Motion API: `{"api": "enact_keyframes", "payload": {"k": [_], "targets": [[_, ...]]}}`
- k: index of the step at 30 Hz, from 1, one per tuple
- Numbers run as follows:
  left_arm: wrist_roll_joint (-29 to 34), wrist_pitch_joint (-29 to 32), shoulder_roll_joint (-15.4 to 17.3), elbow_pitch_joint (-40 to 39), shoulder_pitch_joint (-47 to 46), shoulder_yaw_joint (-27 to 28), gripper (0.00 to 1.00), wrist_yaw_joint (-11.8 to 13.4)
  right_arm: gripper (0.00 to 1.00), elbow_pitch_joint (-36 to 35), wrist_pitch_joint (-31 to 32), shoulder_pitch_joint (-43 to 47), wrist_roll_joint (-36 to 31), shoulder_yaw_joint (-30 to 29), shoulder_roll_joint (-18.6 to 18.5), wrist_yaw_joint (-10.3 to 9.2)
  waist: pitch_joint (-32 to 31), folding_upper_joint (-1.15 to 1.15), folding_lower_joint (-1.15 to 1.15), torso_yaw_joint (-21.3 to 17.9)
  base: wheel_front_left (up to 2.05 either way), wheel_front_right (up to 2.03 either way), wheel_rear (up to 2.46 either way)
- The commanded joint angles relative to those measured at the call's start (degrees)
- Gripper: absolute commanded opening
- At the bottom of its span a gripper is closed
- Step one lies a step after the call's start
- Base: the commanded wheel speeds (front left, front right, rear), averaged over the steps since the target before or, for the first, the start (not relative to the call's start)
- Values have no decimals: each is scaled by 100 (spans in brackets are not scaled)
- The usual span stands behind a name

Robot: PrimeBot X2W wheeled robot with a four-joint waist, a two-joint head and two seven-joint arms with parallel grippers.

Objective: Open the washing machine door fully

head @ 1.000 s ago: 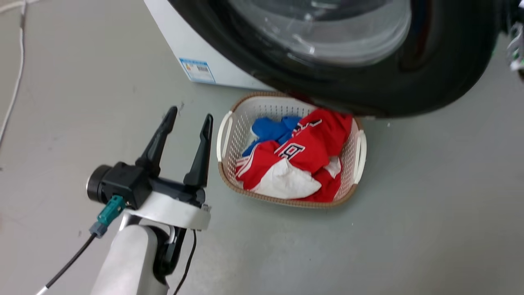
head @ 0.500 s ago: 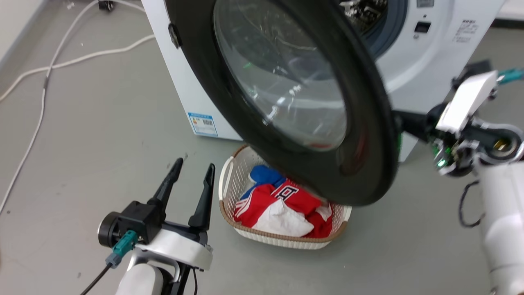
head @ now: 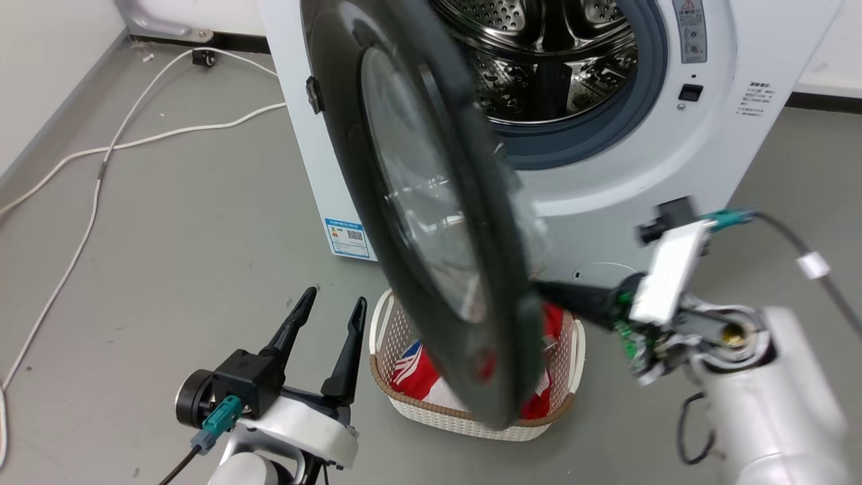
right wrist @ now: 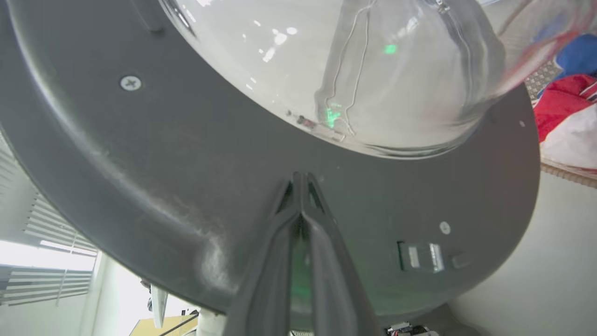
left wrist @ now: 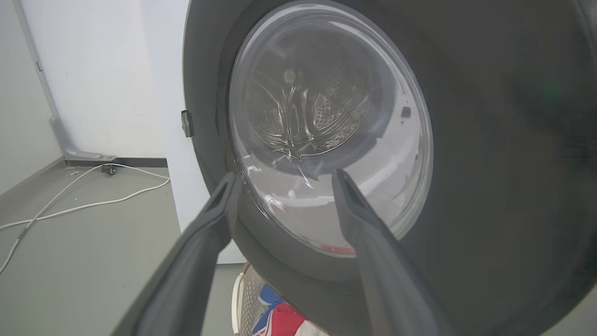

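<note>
The washing machine door (head: 333, 135) stands half open on the washing machine (head: 714, 162). My right end effector (right wrist: 301, 179), fingers pressed together, meets its inner black ring. My left end effector (head: 337, 298) is spread and free. I judge the door heavy, stiff and slippery, and its glass fragile, so I would push on the ring.

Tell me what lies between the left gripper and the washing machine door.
Only open air: the left wrist view shows the left gripper open, facing the washing machine door with nothing between.
</note>
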Motion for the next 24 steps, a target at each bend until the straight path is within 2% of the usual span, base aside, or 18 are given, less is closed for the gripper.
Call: {"api": "enact_keyframes", "payload": {"k": [1,7,12,18,24], "targets": [[-19,-14,23,19,51,6,100,-14,0,1,-109,115,240,351,88,4,3,0,1,-15,0,0,0],[-42,-14,13,58,-8,24,100,-14,0,53,-797,24,986,1541,67,4,23,0,1,-40,0,0,0],[-33,-14,6,93,16,74,100,-14,0,81,-1396,-63,1236,2033,65,5,-11,0,1,-95,0,0,0],[-9,-14,-4,147,153,129,100,3,0,8,-2585,239,773,1858,33,4,-174,0,1,-232,0,0,0],[6,-14,13,216,274,173,100,40,0,-225,-3605,886,335,1332,-240,3,-368,0,1,-393,0,0,0]]}}
